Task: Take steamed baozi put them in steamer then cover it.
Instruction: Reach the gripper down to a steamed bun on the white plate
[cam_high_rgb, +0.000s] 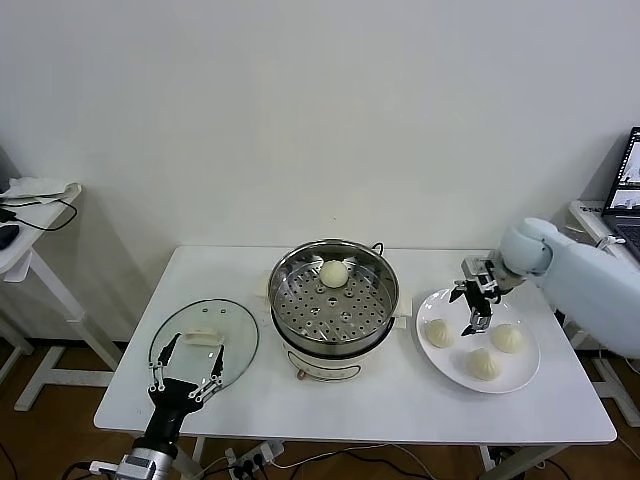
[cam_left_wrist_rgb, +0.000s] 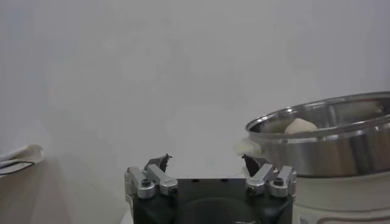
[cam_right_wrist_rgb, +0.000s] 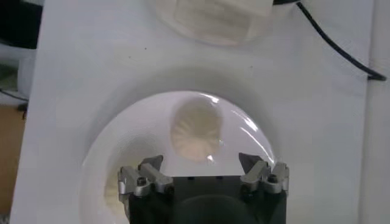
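The steel steamer (cam_high_rgb: 380, 290) stands mid-table with one baozi (cam_high_rgb: 334, 273) on its perforated tray; both show in the left wrist view, steamer (cam_left_wrist_rgb: 323, 143) and baozi (cam_left_wrist_rgb: 300, 126). Three baozi lie on the white plate (cam_high_rgb: 432, 350) at the right: one (cam_high_rgb: 438, 333), one (cam_high_rgb: 507, 338), one (cam_high_rgb: 485, 363). My right gripper (cam_high_rgb: 474, 312) is open and empty, hovering above the plate between the near buns; its wrist view shows a pleated baozi (cam_right_wrist_rgb: 196, 129) just beyond the open fingers. The glass cover (cam_high_rgb: 240, 345) with white handle lies flat at the table's left. My left gripper (cam_high_rgb: 186, 375) is open over its near edge.
A black cord (cam_right_wrist_rgb: 335, 45) runs behind the steamer's white base (cam_right_wrist_rgb: 213, 18). A side table (cam_high_rgb: 30, 230) with cables stands far left, a laptop (cam_high_rgb: 625, 190) far right. The table's front edge (cam_high_rgb: 350, 435) is near the left arm.
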